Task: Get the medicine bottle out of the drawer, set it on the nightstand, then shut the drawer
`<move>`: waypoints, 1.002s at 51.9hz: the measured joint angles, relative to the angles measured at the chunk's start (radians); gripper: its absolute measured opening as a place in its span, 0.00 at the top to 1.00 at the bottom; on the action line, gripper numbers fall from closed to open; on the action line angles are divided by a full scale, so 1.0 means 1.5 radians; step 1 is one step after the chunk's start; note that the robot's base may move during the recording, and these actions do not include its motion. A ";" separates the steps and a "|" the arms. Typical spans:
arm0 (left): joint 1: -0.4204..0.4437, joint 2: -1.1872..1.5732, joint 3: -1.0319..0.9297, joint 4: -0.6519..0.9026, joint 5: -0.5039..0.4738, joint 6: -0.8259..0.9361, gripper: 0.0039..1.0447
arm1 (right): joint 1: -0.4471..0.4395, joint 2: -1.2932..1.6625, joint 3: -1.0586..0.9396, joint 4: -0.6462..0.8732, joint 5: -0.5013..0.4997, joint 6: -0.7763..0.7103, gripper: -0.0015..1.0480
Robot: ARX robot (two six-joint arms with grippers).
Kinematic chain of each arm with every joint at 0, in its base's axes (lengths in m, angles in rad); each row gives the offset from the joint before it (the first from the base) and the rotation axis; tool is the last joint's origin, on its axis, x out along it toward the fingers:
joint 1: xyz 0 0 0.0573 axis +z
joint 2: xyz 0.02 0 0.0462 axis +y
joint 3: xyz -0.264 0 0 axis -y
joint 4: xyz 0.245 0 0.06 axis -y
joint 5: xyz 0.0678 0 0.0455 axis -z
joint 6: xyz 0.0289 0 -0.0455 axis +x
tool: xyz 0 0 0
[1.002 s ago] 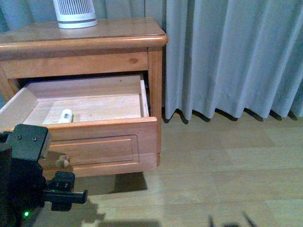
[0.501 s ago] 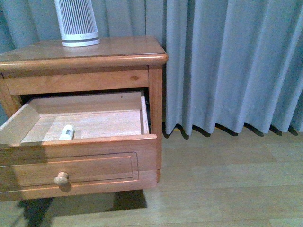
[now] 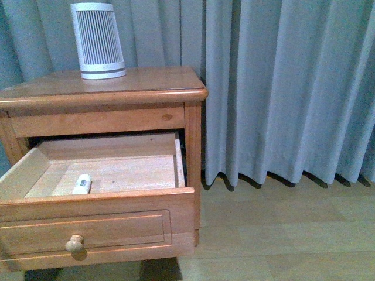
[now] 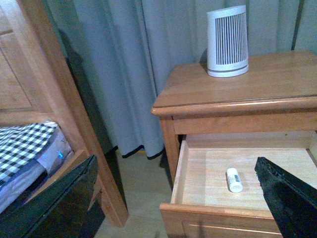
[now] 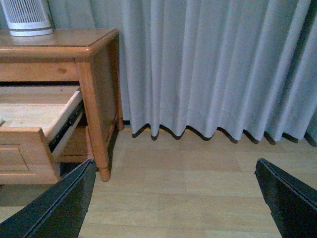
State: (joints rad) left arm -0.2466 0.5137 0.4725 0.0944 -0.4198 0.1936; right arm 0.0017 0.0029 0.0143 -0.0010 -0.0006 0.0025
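Note:
The nightstand (image 3: 140, 88) stands at the left, and its upper drawer (image 3: 94, 225) is pulled out. The medicine bottle (image 3: 81, 184) lies on its side on the drawer's pale floor, near the front left. It also shows in the left wrist view (image 4: 234, 179). My left gripper (image 4: 174, 163) is open and empty, held above and in front of the drawer's (image 4: 198, 173) left corner, apart from the bottle. My right gripper (image 5: 173, 163) is open and empty over the bare floor, to the right of the nightstand (image 5: 94, 89). Neither gripper shows in the front view.
A tall white ribbed device (image 3: 98, 41) stands on the nightstand top at the back left. Grey curtains (image 3: 281, 88) hang behind and to the right. A wooden bed frame (image 4: 54, 99) with checked bedding (image 4: 25, 144) stands left of the nightstand. The floor is pale wood (image 5: 188, 188).
The front view has risen, so the nightstand sits lower in frame and more of the ribbed device shows. The left arm has left the front view. The bottle has not moved.

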 joint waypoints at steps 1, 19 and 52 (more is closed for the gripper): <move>0.007 -0.022 -0.006 -0.025 0.035 -0.014 0.13 | 0.000 0.000 0.000 0.000 0.000 0.000 0.07; 0.026 -0.301 -0.284 -0.052 0.141 -0.119 0.69 | 0.000 0.000 0.000 0.000 0.000 0.000 0.07; 0.160 -0.338 -0.309 -0.062 0.278 -0.126 0.97 | 0.000 0.000 0.000 0.000 0.000 0.000 0.07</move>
State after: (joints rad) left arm -0.0059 0.0063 0.0093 0.0013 -0.0029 0.0044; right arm 0.0017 0.0029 0.0143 -0.0010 -0.0002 0.0029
